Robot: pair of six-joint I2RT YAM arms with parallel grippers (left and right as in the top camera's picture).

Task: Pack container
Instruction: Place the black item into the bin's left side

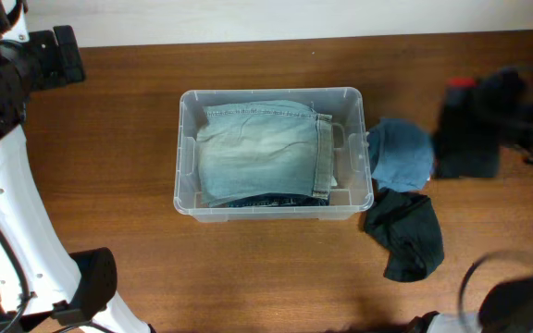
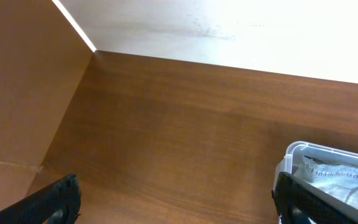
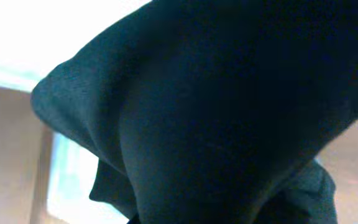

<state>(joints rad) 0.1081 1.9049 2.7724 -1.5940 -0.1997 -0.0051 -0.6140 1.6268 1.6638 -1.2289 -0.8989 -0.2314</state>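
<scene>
Dark garment [image 3: 216, 112] blankets my right wrist camera, likely lifted for packing.
It hides the fingers, but the right gripper is holding it. My left gripper [image 2: 176, 202] waits wide open, clear of the mid-table container [image 1: 181, 157] holding folded jeans [image 1: 257, 153].

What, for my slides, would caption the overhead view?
Folded jeans fill the clear container; blue cloth and dark cloth lie on the wooden table beside it.
</scene>
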